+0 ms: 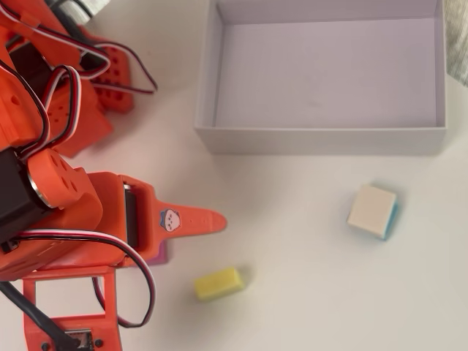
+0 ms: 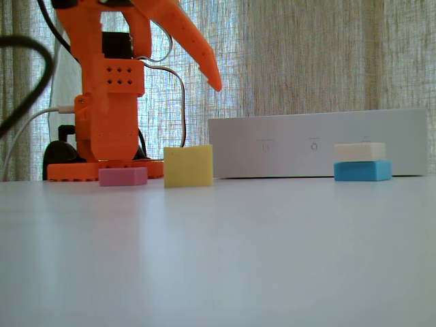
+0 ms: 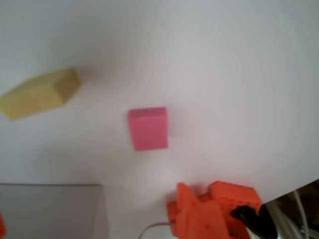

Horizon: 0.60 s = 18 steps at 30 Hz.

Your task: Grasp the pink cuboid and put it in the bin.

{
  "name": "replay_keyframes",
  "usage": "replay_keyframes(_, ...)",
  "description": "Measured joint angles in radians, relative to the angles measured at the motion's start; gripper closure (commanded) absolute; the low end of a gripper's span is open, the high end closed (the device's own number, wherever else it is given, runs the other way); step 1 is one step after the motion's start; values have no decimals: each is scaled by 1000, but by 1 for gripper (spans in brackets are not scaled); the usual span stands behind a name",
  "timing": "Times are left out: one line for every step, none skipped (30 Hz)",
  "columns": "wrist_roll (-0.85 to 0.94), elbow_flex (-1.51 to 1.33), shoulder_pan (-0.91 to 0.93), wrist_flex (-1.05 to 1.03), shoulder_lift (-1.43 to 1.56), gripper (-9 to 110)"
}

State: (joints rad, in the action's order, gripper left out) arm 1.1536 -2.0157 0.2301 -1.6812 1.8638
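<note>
Pink cuboid (image 3: 147, 128) sits free on the surface, directly under the tool (image 2: 215, 85). Can't tell whether the tool's spread or clenched. Yellow block (image 3: 40, 92) lies just beside the cuboid; a skewed descent could knock it.

Yellow block (image 1: 218, 283) stands on its narrow side on white table (image 1: 307, 292), near the bottom edge in the overhead view. Cream-topped teal block (image 1: 373, 210) sits well apart, toward the right edge. Pale curtain (image 2: 327, 61) backs the fixed view.
</note>
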Motion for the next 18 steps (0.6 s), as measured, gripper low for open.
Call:
replay_keyframes(0, -11, 11, 2, -2, 57)
replay_keyframes(0, -21, 28, 2, -2, 57)
replay_keyframes(0, -32, 34, 2, -2, 57)
replay_keyframes(3, -40, 37, 2, -3, 57)
replay_keyframes(6, -48, 35, 3, -3, 57)
replay_keyframes(6, -55, 43, 5, -11, 57)
replay_keyframes(9, -57, 52, 5, -20, 57)
replay_keyframes(9, -57, 64, 8, -29, 57)
replay_keyframes(9, -57, 78, 14, -38, 57)
replay_keyframes(9, -57, 84, 25, -49, 57)
replay_keyframes(9, -57, 86, 41, -60, 57)
replay_keyframes(9, -57, 86, 55, -72, 57)
replay_keyframes(9, -58, 95, 77, -87, 57)
replay_keyframes(11, -63, 106, 94, -100, 57)
replay_keyframes(12, -66, 118, 115, -109, 57)
replay_keyframes(12, -71, 126, 132, -118, 57)
replay_keyframes(12, -77, 126, 146, -126, 57)
replay_keyframes(17, -86, 121, 167, -135, 57)
